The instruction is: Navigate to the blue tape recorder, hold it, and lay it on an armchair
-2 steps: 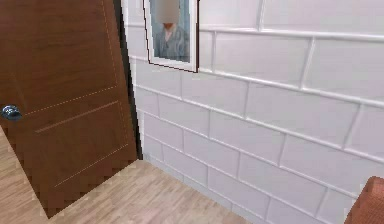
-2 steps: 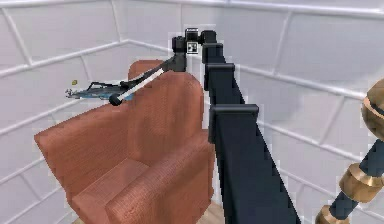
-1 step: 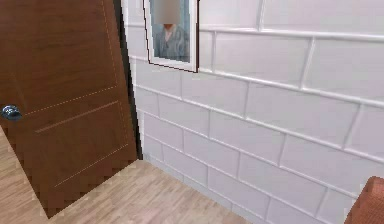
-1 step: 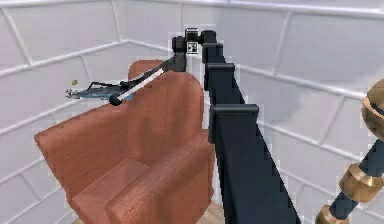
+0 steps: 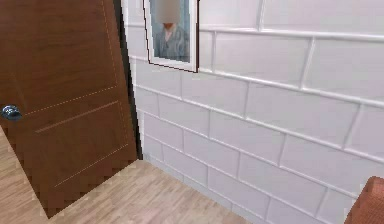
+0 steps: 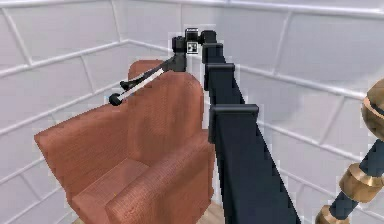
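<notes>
Armchair [image 6: 130,150], reddish-brown, stands beneath the extended arm [image 6: 240,130], with the pincer [image 6: 118,92] near its backrest's top edge. Whether the pincer holds anything, and where the blue tape recorder is, cannot be told. Any release should be low over the seat, away from the edges.

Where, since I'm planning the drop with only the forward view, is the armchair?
Observer: In the arm side view, a reddish-brown armchair stands in a corner of white tiled walls.
Operator: Is the arm anywhere near it?
Observer: The arm runs up that picture along the armchair's right edge, and the jaws appear against the top of its backrest.
Operator: Are they carrying the tape recorder?
Observer: I cannot tell whether they hold anything, because the backrest's top edge lies right at their tips.
</notes>
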### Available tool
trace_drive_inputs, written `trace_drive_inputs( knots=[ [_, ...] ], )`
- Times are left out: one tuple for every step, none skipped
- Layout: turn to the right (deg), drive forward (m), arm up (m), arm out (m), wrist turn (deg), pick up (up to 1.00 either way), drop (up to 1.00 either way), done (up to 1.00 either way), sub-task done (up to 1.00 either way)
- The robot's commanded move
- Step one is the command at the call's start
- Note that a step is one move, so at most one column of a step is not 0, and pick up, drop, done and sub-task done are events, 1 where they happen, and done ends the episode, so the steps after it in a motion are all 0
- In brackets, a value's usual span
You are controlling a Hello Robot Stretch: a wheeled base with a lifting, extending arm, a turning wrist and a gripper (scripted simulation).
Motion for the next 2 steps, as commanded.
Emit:
trace_drive_inputs(
  knots=[
    [0.0, 0.0, 0.0, -0.1, 0.0, 0.0, 0.0, 0.0, 0.0],
    [0.0, 0.0, 0.0, 0.0, 0.0, 0.0, 0.0, 1.0, 0.0]
  ],
)
